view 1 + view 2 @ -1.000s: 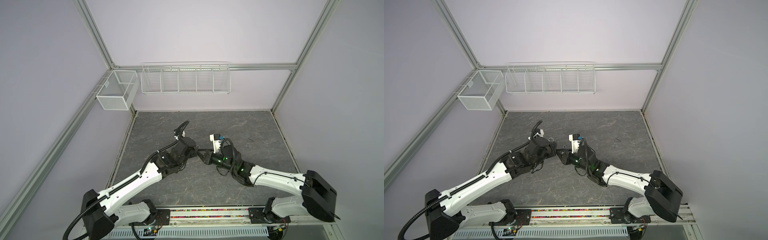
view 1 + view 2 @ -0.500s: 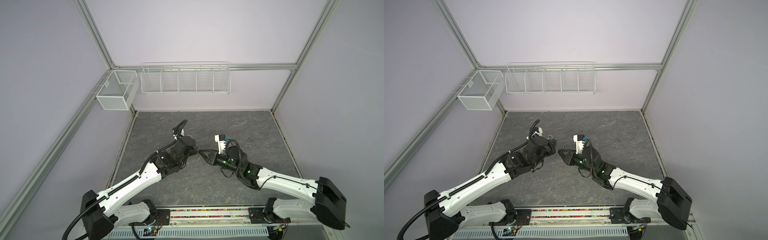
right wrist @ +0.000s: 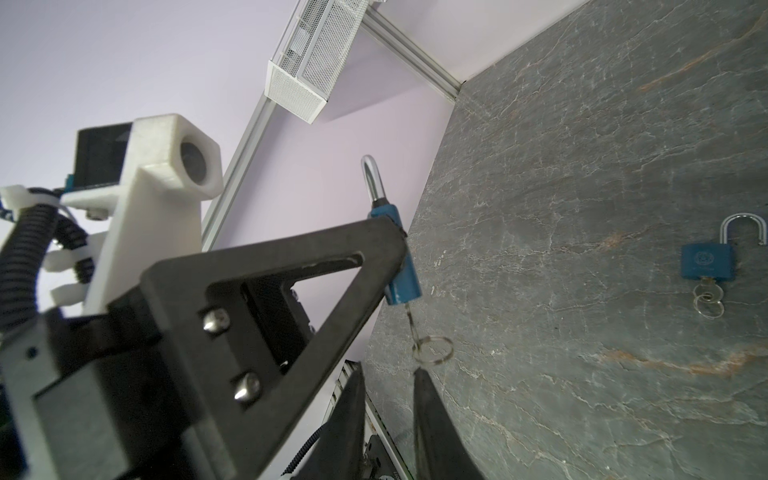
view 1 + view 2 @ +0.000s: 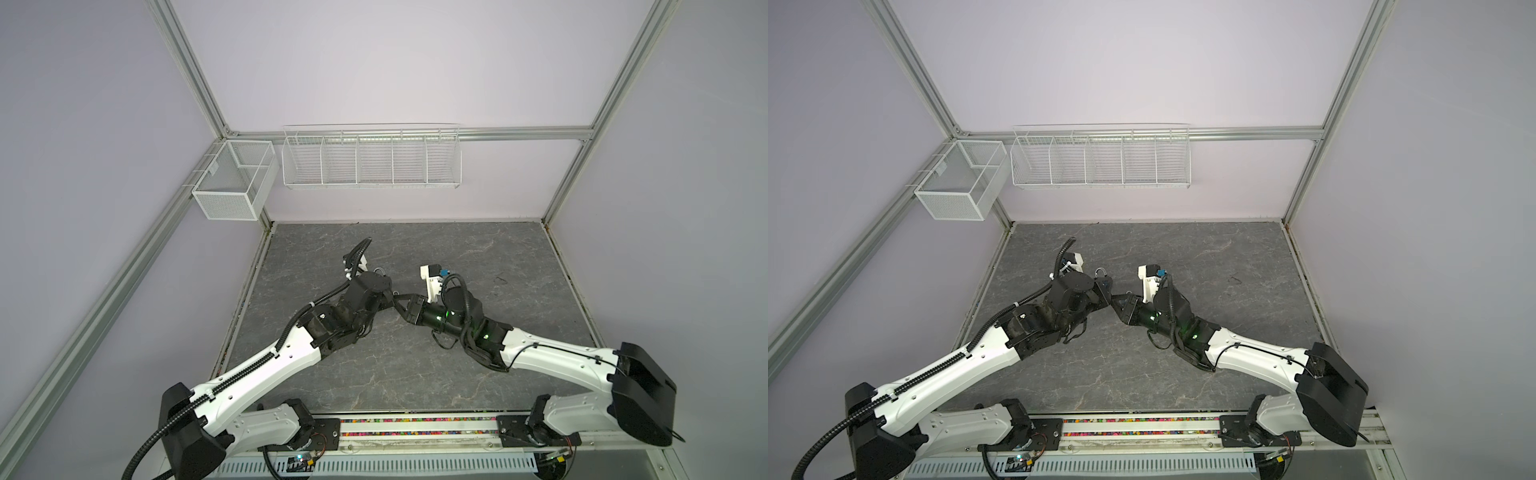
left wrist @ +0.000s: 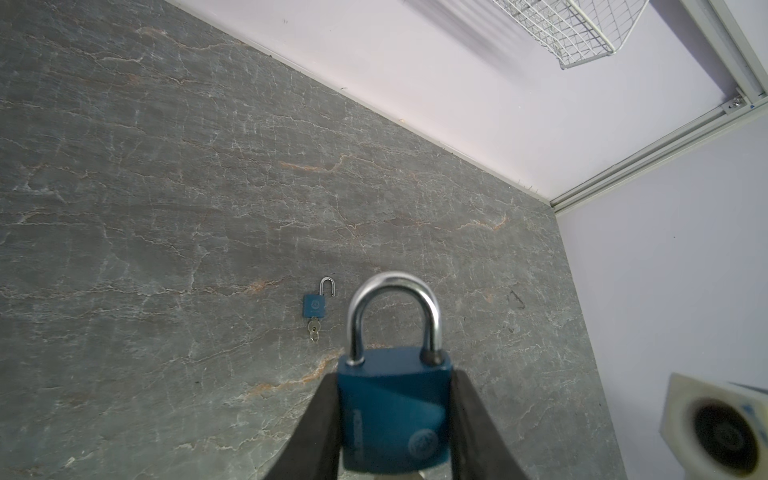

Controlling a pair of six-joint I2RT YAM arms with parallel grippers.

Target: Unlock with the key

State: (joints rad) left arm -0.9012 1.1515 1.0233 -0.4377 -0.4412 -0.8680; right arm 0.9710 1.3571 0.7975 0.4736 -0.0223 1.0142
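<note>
My left gripper (image 5: 392,378) is shut on the body of a blue padlock (image 5: 392,407), held above the table with its steel shackle (image 5: 392,311) down in both holes. In a top view this shackle (image 4: 1100,272) shows just beyond the left gripper (image 4: 1106,291). A key (image 3: 411,320) sticks out of the padlock's underside, with a ring (image 3: 434,351) hanging from it. My right gripper (image 3: 390,372) faces the left one (image 4: 392,297) tip to tip. Its jaws stand a little apart just short of the ring, with nothing between them.
A second blue padlock (image 5: 314,307) lies flat on the grey table (image 4: 478,249), its shackle open and a key in it; the right wrist view shows this second padlock (image 3: 706,259) too. White wire baskets (image 4: 372,160) hang on the back wall and another basket (image 4: 232,185) at the left corner.
The right arm swung slightly outward and came back, its jaws again at the key below the held padlock. The left arm has raised the padlock slightly.
</note>
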